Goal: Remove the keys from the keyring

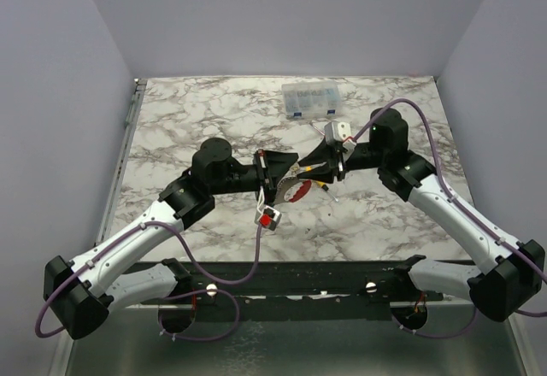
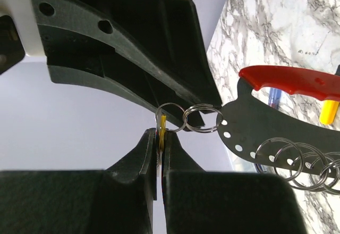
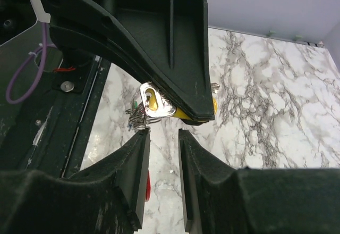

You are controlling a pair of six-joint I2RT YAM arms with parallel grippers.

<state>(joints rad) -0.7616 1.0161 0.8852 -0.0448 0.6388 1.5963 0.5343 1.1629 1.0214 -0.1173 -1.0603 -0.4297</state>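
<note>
Left hand (image 2: 160, 138) is clamping shut on the small yellow-headed metal key (image 3: 155, 103), anchoring it so the steel-ring keyring with black perforated plate and red grip (image 2: 249, 130) is hanging beside it. Right hand (image 3: 163, 135) is opening, empty, just beside the key, probably to work the ring. White marbled bench (image 1: 385, 214) is lying beneath; plain grey walls (image 1: 256, 17) are enclosing it.

Robot lab test cell, not a home or shop. Plain pale walls (image 1: 77, 68) close in the table (image 1: 188, 120) on three sides. The tabletop is a marble-pattern sheet with a metal edge strip (image 1: 128, 128) down its left side. Two robot arms, the left arm (image 1: 128, 248) and the right arm (image 1: 453, 214), are bolted to a black rail (image 1: 299, 278) at the near edge. Purple cables (image 1: 261, 252) loop loose. A clear plastic parts box (image 1: 313, 99) sits at the far side.
</note>
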